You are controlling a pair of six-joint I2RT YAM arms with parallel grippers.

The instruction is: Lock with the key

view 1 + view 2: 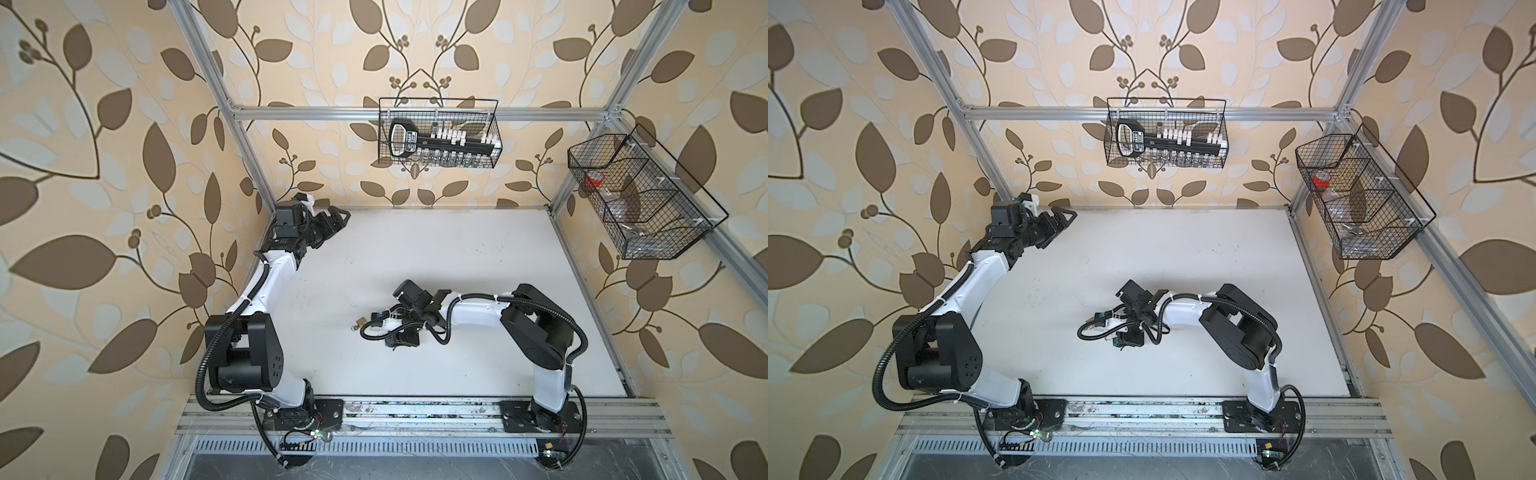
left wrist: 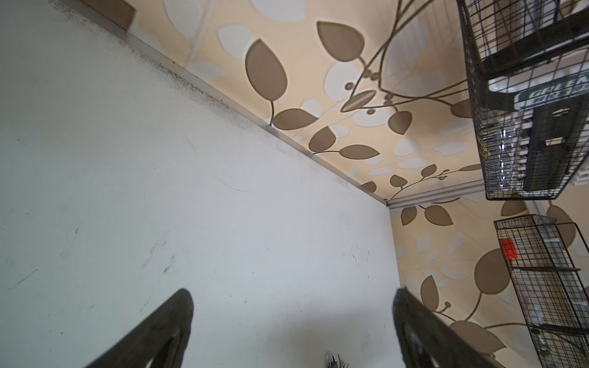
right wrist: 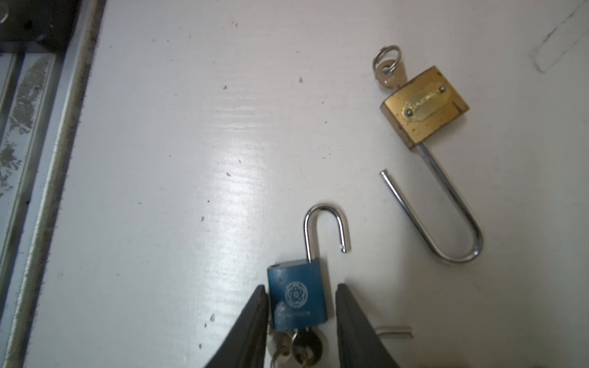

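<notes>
My right claw (image 3: 301,286) is down at the table (image 3: 159,143), partly open, its two fingers straddling the body of the blue lock (image 3: 298,296). One finger (image 3: 255,315) touches the lock's side. The other finger (image 3: 353,318) stands just off it with a thin gap, so I have no clamp on it. The blue lock lies flat, its shackle (image 3: 325,223) open and pointing away from me, and its keys (image 3: 301,349) are bunched at the keyhole end between my fingers. Near it but apart lies the brass lock (image 3: 424,106), flat too, its long shackle (image 3: 452,223) also open, with a key (image 3: 387,68) on a ring stuck in its base. My left claw (image 2: 292,291) is well apart, over the far left corner of the table, spread wide and holding nothing.
</notes>
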